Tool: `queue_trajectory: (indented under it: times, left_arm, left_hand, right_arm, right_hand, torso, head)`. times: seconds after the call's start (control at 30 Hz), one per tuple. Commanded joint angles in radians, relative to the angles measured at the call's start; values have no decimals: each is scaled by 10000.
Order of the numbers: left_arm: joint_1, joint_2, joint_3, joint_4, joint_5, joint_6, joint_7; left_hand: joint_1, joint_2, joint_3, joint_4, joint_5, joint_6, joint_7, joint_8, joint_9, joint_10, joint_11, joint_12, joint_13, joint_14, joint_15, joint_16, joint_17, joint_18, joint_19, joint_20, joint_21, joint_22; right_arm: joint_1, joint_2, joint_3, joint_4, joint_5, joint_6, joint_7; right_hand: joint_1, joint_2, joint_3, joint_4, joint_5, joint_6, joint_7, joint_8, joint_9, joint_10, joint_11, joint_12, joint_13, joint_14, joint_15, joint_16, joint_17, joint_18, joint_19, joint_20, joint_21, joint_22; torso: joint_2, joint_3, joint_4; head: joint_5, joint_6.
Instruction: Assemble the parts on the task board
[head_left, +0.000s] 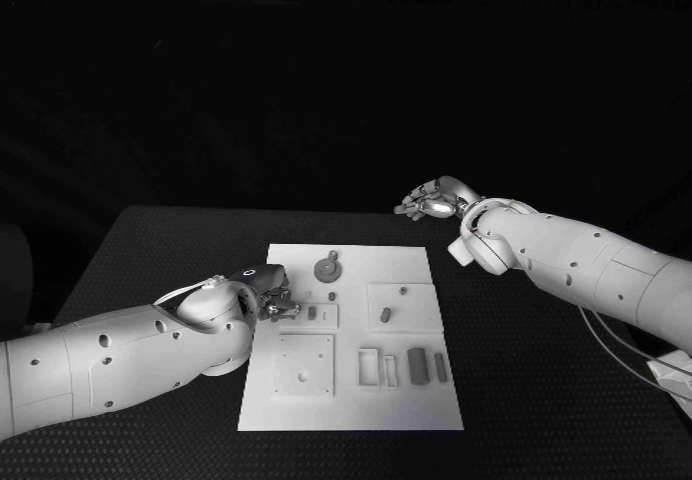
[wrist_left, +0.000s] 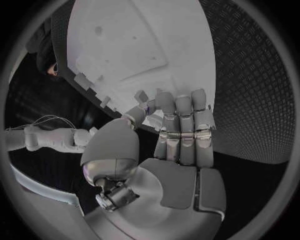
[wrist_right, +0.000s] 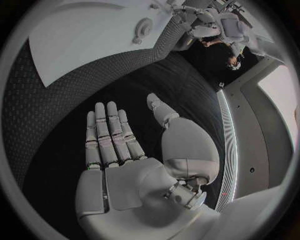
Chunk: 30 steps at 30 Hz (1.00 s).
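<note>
The white task board (head_left: 353, 400) lies mid-table. My left hand (head_left: 271, 300) rests at its left edge, beside a small plate (head_left: 312, 314) with pieces in it. In the left wrist view the fingers (wrist_left: 181, 130) lie side by side, and the thumb (wrist_left: 134, 114) pinches a small pale part (wrist_left: 152, 120) against them. A round part with a tail (head_left: 327, 268) lies at the board's far end and shows again as the round part (wrist_right: 142, 29). My right hand (head_left: 433, 203) hangs at the black table's far edge, past the board's far right corner. It is flat, fingers (wrist_right: 107, 135) straight, with nothing in it.
A square plate (head_left: 306, 364) sits at the board's near left. Several long parts (head_left: 417, 366) lie in a row at the near right. Another plate (head_left: 400, 306) holds a small part (head_left: 387, 314). Cables (head_left: 627, 355) run along the right arm.
</note>
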Motion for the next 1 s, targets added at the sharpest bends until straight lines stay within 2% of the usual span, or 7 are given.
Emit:
queue_trajectory:
  times: [0.03,1.0]
  left_arm:
    - [1,20,0,2,124,-83,134]
    - [-118,-2,-7,14,307,-352,246]
  left_hand:
    - [89,83,85,-21,29,765,-737,28,15,-83,-128,40,10,4,-14,67,-15,168,-58,13,45,258]
    - [99,92,100,5,-78,742,-728,8,10,-108,-123,40,4,-22,-15,73,-55,168,-100,11,83,255]
  right_arm:
    - [-3,-1,3,16,19,114,73]
    - [-3,3,3,3,46,133,74]
  right_hand:
    - [-98,-19,1,44,8,-69,242,63,-15,97,-3,-52,-16,-61,-26,-39,16,-154,-65,31,-34,18]
    - [-106,-26,8,62,8,-70,241,69,-21,102,-3,-47,-41,-66,-24,-48,27,-152,-70,33,-46,33]
  torso:
    - [2,0,10]
    - [6,-8,-5]
  head:
    - [-5,-17]
    - [8,-60]
